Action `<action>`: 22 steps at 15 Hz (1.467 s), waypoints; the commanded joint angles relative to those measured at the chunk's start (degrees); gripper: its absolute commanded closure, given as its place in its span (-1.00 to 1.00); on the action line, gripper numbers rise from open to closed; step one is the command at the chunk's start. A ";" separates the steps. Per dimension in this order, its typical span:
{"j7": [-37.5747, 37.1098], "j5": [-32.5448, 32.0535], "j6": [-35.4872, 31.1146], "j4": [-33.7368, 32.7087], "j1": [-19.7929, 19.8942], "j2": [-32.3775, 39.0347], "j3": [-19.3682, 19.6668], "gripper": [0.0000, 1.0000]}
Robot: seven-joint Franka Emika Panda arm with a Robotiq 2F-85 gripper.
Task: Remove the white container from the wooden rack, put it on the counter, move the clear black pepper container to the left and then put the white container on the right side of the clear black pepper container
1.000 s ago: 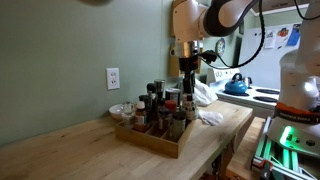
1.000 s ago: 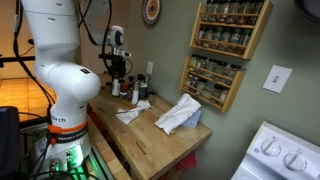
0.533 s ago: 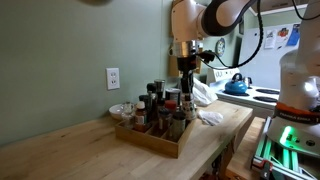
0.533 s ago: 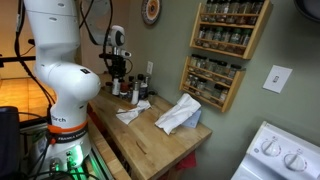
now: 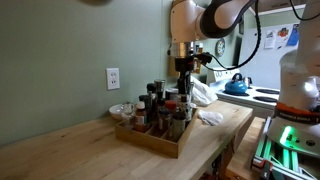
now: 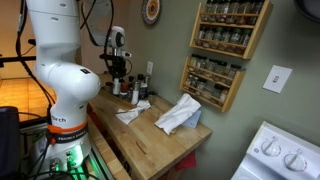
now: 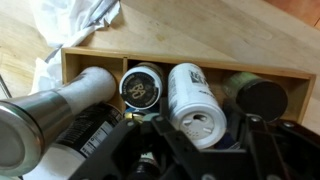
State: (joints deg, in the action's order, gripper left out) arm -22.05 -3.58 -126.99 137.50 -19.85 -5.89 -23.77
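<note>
- In an exterior view, the arm (image 5: 215,15) comes in from the top. The gripper (image 5: 186,70) points straight down over the right end of the rack (image 5: 150,138). It is too small here to read the gripper's state or what it has.
- The rack sits on the surface (image 5: 60,150) towards the near edge, packed with dark-capped bottles (image 5: 155,100). The white container can't be picked out in this view.
- A bowl (image 5: 121,110) is just left of the rack by the wall, with an outlet (image 5: 113,78) above it. A white cloth (image 5: 208,117) lies right of the rack and a blue kettle (image 5: 236,86) is further right.
- In an exterior view, the arm base (image 6: 60,70) fills the left. The gripper (image 6: 118,72) is far back by the wall, over the bottles, and its state can't be read here either.
- Two cloths (image 6: 180,115) lie on the surface (image 6: 160,140) nearer the camera. Wall shelves (image 6: 232,25) full of jars are on the right and a stove (image 6: 280,155) is at bottom right.
- In the wrist view, the gripper (image 7: 198,150) is pinched on the top of the white container (image 7: 190,95), one finger on each side.
- The container is inside the rack (image 7: 150,58) outline, against the far wall. Whether it is lifted off the rack floor can't be told.
- A dark-lidded jar (image 7: 142,85) is just left of it, then a metallic bottle (image 7: 85,90). A black cap (image 7: 262,97) is on its right.
- A cloth (image 7: 70,20) lies on the surface beyond the rack, top left.
</note>
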 commanded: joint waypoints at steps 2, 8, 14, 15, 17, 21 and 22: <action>0.10 0.02 -2.21 1.11 -0.29 1.44 0.40 0.39; -0.94 -1.17 -4.47 2.06 -0.32 0.95 0.48 0.39; -1.76 -0.84 -4.91 2.70 -0.78 -0.05 0.07 0.39; -2.05 -0.87 -4.75 2.65 -0.93 -0.11 -0.05 0.39; -3.01 -1.96 -5.15 2.96 -1.08 -0.30 -0.38 0.39; -5.11 -3.26 -6.40 4.23 -1.24 -1.09 -0.89 0.39; -5.64 -3.69 -6.53 4.47 -1.23 -1.42 -1.00 0.39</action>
State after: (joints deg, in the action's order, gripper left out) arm -24.72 -5.12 -131.77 139.24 -20.65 -5.15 -24.24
